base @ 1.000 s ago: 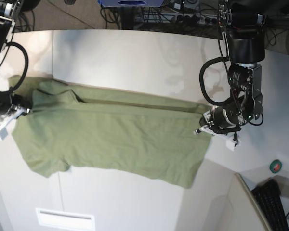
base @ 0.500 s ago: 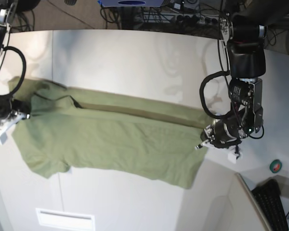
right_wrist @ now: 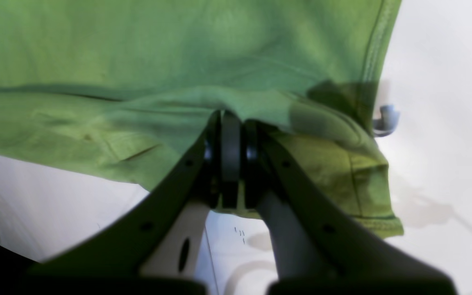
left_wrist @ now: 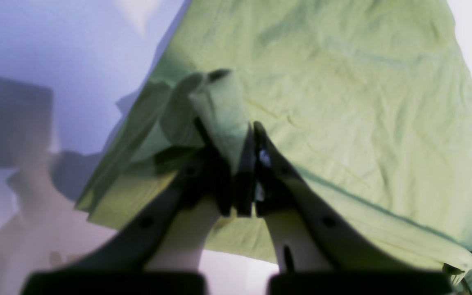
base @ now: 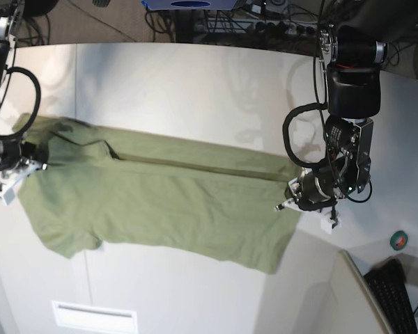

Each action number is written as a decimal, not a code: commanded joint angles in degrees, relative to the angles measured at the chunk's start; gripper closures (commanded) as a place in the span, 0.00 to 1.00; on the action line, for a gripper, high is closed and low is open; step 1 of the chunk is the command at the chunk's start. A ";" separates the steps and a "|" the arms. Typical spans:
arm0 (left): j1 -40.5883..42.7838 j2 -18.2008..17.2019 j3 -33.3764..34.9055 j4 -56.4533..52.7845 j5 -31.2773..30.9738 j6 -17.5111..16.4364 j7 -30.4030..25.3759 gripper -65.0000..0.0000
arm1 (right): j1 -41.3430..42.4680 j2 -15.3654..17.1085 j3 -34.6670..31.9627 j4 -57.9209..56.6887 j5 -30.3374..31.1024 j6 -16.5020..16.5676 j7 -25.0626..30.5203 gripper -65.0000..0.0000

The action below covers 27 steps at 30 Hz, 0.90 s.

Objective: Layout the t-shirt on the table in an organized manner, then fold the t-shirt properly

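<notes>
Item: t-shirt [base: 160, 202], olive green, spread lengthwise across the table [base: 195, 83] and stretched between the two arms, most of its body lying flat, with a long fold running along its far side. Left gripper [left_wrist: 249, 135]: jaws pressed together on a bunched edge of the cloth; a small roll of fabric stands just above and to the left of the jaw tips, and the broad flat panel runs away ahead and to the right of them. Right gripper [right_wrist: 231, 119]: jaws likewise clamped on the opposite end, a hemmed flap, probably a sleeve or shoulder, hanging just to the right of the tips and the main body extending ahead and to the left. Purpose of hold, as judged: each arm pinches one end so the garment can be kept taut between them, which flattens wrinkles and squares the cloth with a long fold already lying across it. The near edge of the shirt sits unevenly, one corner dipping lower toward the left gripper's side, so layout appears unfinished. Also noted on the table: a thin dark seam line [base: 75, 76] and a small white rectangular panel [base: 94, 317] near its front edge, clear of the cloth.
</notes>
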 commanded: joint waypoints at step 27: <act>10.37 -0.37 -18.75 19.04 -14.59 -0.53 -2.98 0.00 | -16.73 -13.61 31.20 34.54 1.04 0.08 0.82 0.31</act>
